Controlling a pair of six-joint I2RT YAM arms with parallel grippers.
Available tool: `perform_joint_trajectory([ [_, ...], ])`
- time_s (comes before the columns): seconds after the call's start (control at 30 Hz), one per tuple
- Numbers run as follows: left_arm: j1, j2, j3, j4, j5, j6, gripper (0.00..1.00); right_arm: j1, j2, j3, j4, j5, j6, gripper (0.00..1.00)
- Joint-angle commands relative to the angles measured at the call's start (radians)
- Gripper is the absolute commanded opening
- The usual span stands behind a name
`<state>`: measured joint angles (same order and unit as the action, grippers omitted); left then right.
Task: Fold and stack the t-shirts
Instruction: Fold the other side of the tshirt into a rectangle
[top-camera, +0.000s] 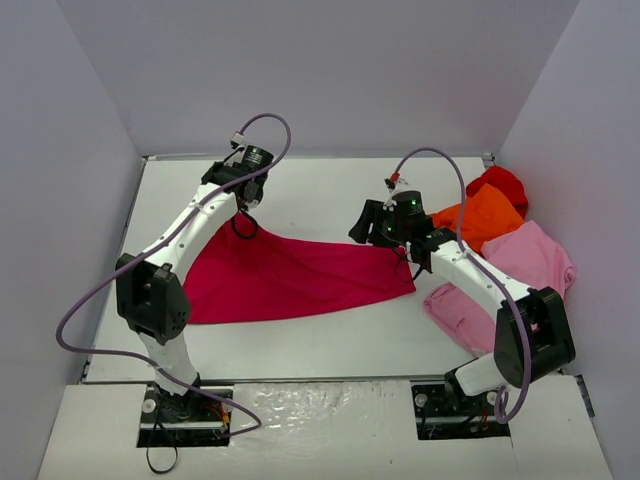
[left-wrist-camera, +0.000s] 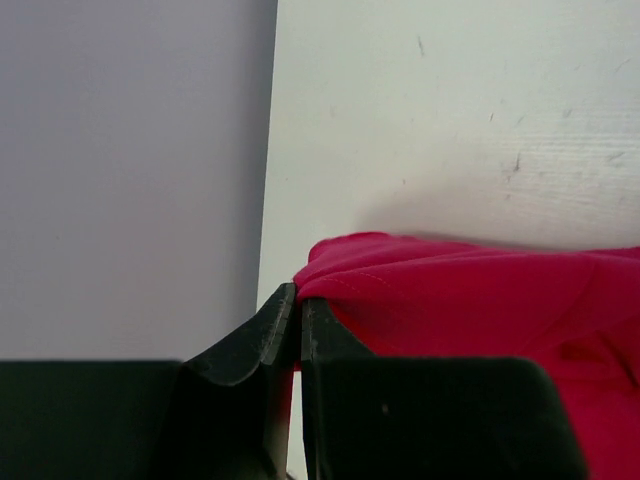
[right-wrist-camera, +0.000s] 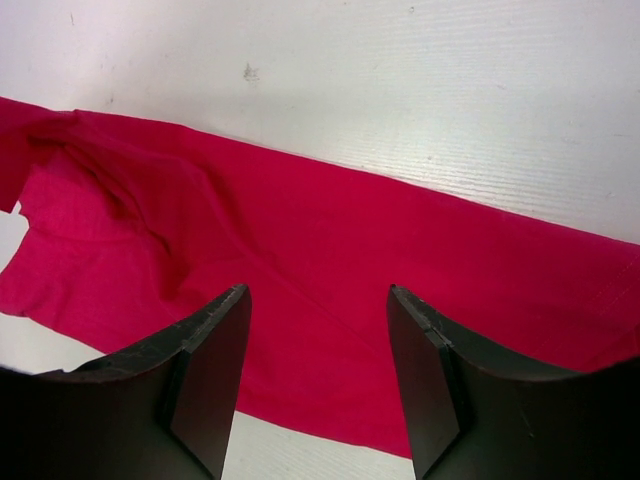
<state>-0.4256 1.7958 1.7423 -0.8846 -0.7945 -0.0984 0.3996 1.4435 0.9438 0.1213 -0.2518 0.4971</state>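
Observation:
The crimson t-shirt (top-camera: 300, 280) lies spread across the middle of the table, with its far left corner lifted into a peak. My left gripper (top-camera: 244, 214) is shut on that corner. In the left wrist view its fingertips (left-wrist-camera: 298, 296) pinch the crimson cloth (left-wrist-camera: 470, 300), and red shows between the fingers. My right gripper (top-camera: 376, 228) hangs open over the shirt's right end. In the right wrist view the right gripper (right-wrist-camera: 318, 295) has only crimson cloth (right-wrist-camera: 300, 210) below it and nothing between its fingers. At the right lie the orange (top-camera: 485, 215), bright red (top-camera: 502, 183) and light pink (top-camera: 525, 262) t-shirts.
The white table (top-camera: 330, 190) is boxed in by grey walls on the left, back and right. The left wall (left-wrist-camera: 130, 170) stands close beside my left gripper. The pile of three shirts fills the table's right side next to the right arm.

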Motion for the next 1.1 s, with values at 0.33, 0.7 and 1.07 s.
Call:
perform_joint_trajectory([
  [0.33, 0.044, -0.226, -0.058, -0.132, 0.009, -0.03, 0.03, 0.078, 0.107, -0.014, 0.448, -0.263, 0.271, 0.45],
  [0.7, 0.107, -0.143, -0.005, -0.172, 0.11, -0.011, 0.03, 0.587, 0.328, 0.322, 0.159, 0.165, -0.237, 0.59],
  [1.07, 0.12, -0.116, -0.013, -0.186, 0.223, -0.053, 0.03, 0.705, 0.449, 0.47, 0.156, 0.317, -0.386, 0.59],
])
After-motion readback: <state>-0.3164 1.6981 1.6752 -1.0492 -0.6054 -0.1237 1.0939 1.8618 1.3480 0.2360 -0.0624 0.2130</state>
